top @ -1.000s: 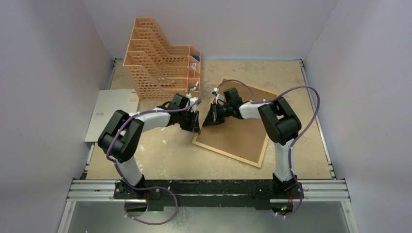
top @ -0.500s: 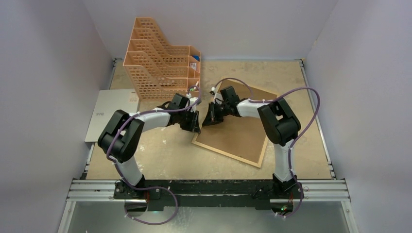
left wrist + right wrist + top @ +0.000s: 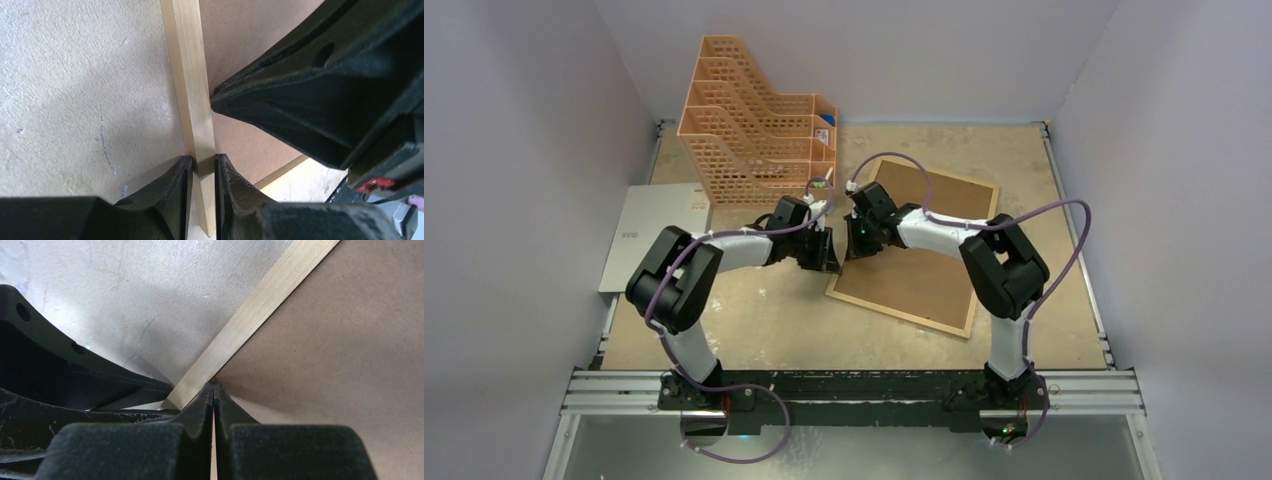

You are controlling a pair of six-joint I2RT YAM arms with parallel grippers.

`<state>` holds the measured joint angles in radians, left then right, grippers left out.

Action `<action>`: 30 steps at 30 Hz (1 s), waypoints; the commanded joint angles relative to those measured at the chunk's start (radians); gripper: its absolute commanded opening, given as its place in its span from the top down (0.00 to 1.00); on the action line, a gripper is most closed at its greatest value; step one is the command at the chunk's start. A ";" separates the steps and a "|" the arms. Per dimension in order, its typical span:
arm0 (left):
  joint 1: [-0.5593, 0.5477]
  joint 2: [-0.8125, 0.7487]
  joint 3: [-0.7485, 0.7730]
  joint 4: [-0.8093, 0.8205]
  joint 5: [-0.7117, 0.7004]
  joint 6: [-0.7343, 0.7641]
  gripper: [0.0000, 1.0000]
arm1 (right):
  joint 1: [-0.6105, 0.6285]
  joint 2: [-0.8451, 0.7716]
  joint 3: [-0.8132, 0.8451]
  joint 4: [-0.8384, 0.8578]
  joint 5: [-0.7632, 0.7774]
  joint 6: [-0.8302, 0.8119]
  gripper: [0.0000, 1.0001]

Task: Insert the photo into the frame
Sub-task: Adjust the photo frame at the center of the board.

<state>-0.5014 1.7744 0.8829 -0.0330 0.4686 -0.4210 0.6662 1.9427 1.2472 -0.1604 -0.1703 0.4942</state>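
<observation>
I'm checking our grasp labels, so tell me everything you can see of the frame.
The frame is a large, thin rectangle of pale wood, lying flat and skewed on the table, right of centre. A brown board fills its opening, so no glass shows. The left gripper clamps its left rail near a corner, one of its fingers on each side. The right gripper, fingers shut, has its tips at the seam between rail and board.

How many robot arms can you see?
2. The left arm reaches from the left to the frame; the right arm leans over it.
</observation>
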 commanded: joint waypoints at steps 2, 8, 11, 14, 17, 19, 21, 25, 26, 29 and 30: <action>-0.046 0.096 -0.083 -0.054 -0.056 -0.043 1.00 | 0.077 0.049 -0.006 -0.185 0.262 -0.009 1.00; -0.047 0.094 -0.086 -0.078 -0.078 -0.047 1.00 | 0.100 0.064 -0.009 -0.293 0.384 0.088 1.00; -0.047 0.101 -0.083 -0.087 -0.079 -0.045 1.00 | 0.102 0.049 -0.009 -0.304 0.394 0.115 1.00; -0.047 0.110 -0.082 -0.081 -0.051 -0.045 1.00 | 0.099 -0.023 0.009 -0.261 0.297 0.132 1.00; -0.049 0.114 -0.083 -0.048 0.001 -0.055 1.00 | 0.062 -0.088 0.044 -0.230 0.227 0.191 1.00; -0.054 0.111 -0.090 -0.013 0.035 -0.071 1.00 | 0.034 -0.125 0.053 -0.232 0.208 0.250 1.00; -0.068 0.111 -0.097 0.015 0.067 -0.081 1.00 | 0.007 -0.142 0.055 -0.264 0.198 0.302 0.99; -0.106 0.123 -0.110 0.121 0.132 -0.125 1.00 | -0.012 -0.146 0.049 -0.413 0.247 0.373 0.87; -0.118 0.130 -0.112 0.151 0.150 -0.138 1.00 | -0.011 -0.159 0.030 -0.439 0.251 0.390 0.82; -0.148 0.150 -0.108 0.224 0.200 -0.152 0.95 | -0.012 -0.204 -0.027 -0.464 0.250 0.422 0.72; -0.156 0.151 -0.108 0.248 0.206 -0.155 0.94 | -0.012 -0.215 -0.040 -0.471 0.252 0.424 0.71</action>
<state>-0.5934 1.8500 0.8249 0.2214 0.6449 -0.5804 0.6426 1.7908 1.2598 -0.5026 0.0635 0.8383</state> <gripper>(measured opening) 0.184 0.264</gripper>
